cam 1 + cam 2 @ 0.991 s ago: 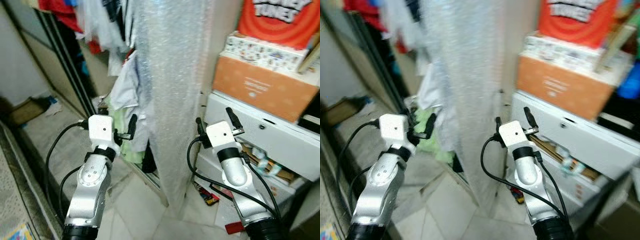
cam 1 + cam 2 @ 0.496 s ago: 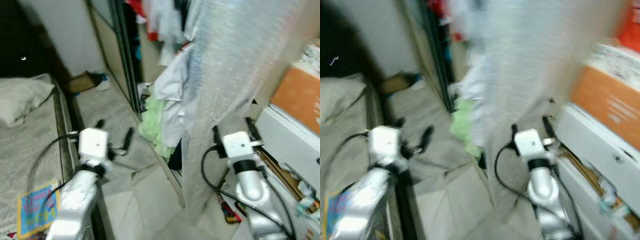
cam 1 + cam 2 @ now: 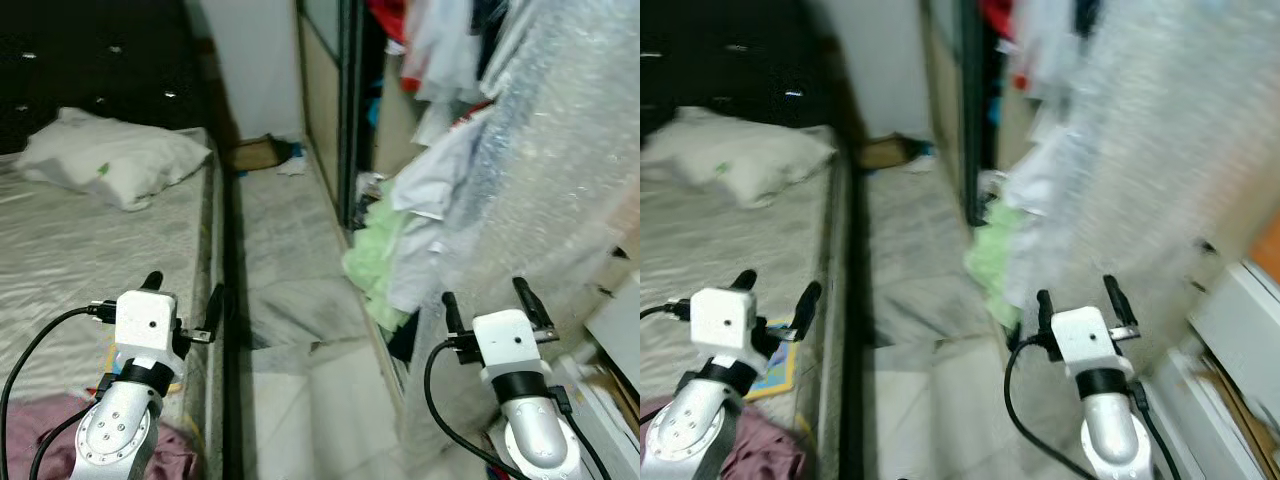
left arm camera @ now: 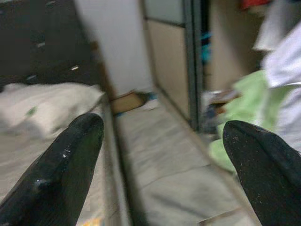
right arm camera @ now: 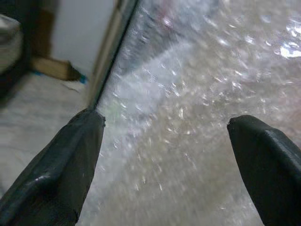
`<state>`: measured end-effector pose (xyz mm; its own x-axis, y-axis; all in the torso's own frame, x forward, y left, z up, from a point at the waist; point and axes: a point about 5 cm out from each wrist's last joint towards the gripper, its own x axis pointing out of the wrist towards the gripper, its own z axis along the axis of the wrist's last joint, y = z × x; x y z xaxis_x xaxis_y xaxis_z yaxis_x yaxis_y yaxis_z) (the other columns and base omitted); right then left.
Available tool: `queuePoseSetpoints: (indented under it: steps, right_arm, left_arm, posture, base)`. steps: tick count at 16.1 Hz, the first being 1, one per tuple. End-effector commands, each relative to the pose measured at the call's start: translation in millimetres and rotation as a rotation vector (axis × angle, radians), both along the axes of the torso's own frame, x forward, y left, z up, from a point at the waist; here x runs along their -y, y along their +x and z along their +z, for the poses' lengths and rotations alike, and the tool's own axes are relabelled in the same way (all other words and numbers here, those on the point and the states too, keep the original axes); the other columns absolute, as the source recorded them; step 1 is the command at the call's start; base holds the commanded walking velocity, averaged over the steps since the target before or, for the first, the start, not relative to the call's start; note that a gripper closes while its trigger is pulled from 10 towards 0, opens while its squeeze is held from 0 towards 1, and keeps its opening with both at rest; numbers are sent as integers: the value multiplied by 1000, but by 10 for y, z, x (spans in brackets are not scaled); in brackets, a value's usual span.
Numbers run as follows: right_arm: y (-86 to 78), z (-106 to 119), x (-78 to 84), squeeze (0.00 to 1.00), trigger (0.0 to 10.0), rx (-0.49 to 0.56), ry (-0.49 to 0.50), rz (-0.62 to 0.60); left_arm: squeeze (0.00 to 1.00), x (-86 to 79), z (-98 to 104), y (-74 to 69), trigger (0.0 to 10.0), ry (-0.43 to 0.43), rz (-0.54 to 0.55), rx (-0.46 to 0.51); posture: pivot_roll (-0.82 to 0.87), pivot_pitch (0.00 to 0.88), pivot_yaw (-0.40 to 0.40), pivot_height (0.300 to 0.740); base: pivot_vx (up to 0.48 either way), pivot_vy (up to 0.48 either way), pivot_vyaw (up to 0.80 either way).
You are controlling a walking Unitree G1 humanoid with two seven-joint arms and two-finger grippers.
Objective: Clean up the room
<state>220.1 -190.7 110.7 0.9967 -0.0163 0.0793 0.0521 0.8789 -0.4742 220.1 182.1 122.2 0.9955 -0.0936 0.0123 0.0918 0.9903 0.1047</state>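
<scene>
Ahead and to the left of right claw [image 3: 487,295], splayed: green clothes heap [image 3: 372,262].

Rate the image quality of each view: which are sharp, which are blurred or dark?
Left eye view: fairly sharp, pillow crisp, dark headboard underexposed. Right eye view: motion-blurred throughout, bubble wrap smeared. Left wrist view: soft background, end effector fingers in focus. Right wrist view: bubble wrap glints with glare, out of focus at close range.
</scene>
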Motion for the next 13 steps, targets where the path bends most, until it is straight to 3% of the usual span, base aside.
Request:
queuePoseSetpoints:
  steps: [1, 9, 13]
  right_arm:
    - [-47, 11, 35, 0, 10000, -21, 1, 0]
    - [-55, 34, -9, 0, 10000, -41, -7, 42]
    - [-9, 38, -9, 0, 10000, -42, -5, 47]
  left_arm:
    - [0, 45, 45, -10, 10000, 10, -17, 15]
    - [0, 119, 49, 61, 10000, 2, -43, 19]
    - [0, 123, 37, 97, 10000, 4, -24, 13]
  posture:
    - [-92, 33, 39, 740]
    - [-103, 11, 31, 740]
    - [-104, 16, 26, 740]
  base:
    - [0, 0, 800]
    - [0, 0, 800]
    - [0, 0, 0]
